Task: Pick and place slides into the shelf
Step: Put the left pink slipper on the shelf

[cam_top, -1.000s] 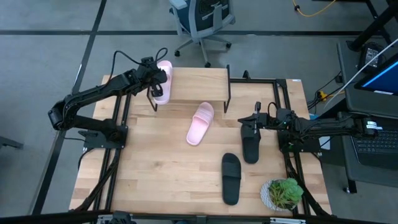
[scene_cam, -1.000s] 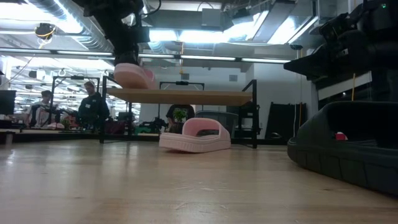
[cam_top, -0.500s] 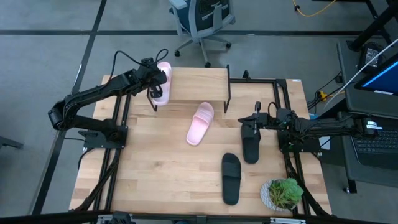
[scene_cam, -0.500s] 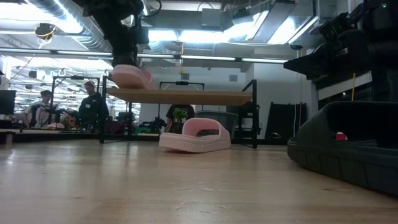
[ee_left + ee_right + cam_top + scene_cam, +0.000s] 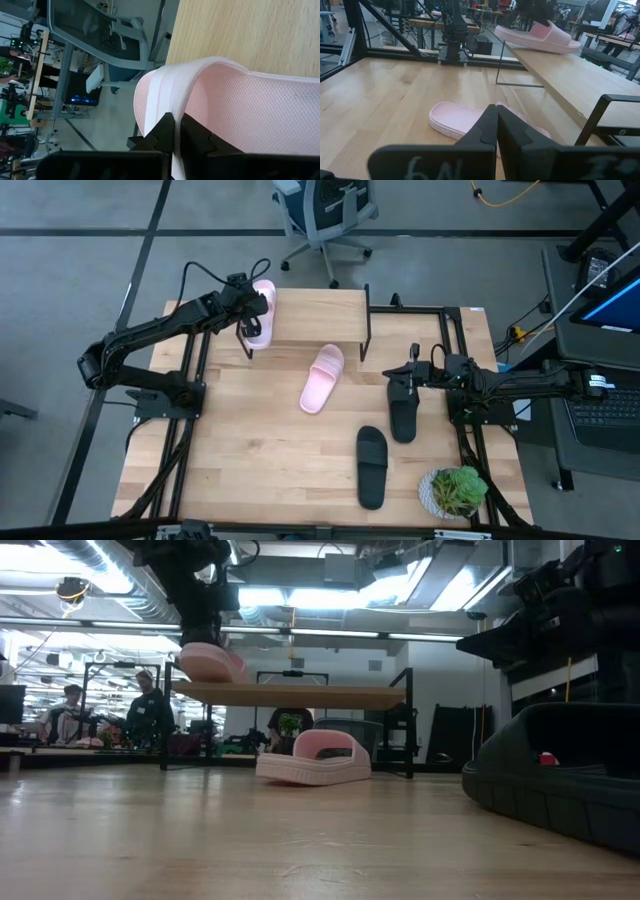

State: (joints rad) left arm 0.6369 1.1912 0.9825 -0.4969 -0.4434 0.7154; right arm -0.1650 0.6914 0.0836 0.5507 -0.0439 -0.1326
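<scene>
One pale pink slide (image 5: 263,313) lies at the left end of the shelf (image 5: 320,317). My left gripper (image 5: 249,312) is shut on its strap. A second pink slide (image 5: 322,378) lies sole down on the table in front of the shelf. One black slide (image 5: 403,412) lies at the right, and my right gripper (image 5: 404,377) hovers shut above its far end, touching nothing. The other black slide (image 5: 371,466) lies nearer the front edge. My left gripper pinches the edge of the pink slide's wide strap (image 5: 172,102) between its two fingers. The fingers come slanting down from the table's left side. The slide sits a little tilted, with its sole (image 5: 535,44) on the left end of the shelf's plank.
A small potted plant (image 5: 455,490) stands at the front right corner. The shelf's black metal legs (image 5: 366,330) stand by the second pink slide. The rest of the shelf's plank (image 5: 335,310) is bare. People (image 5: 150,710) sit in the room beyond the table.
The pink slide in my left gripper has hardly moved. Both arms have stayed in place.
</scene>
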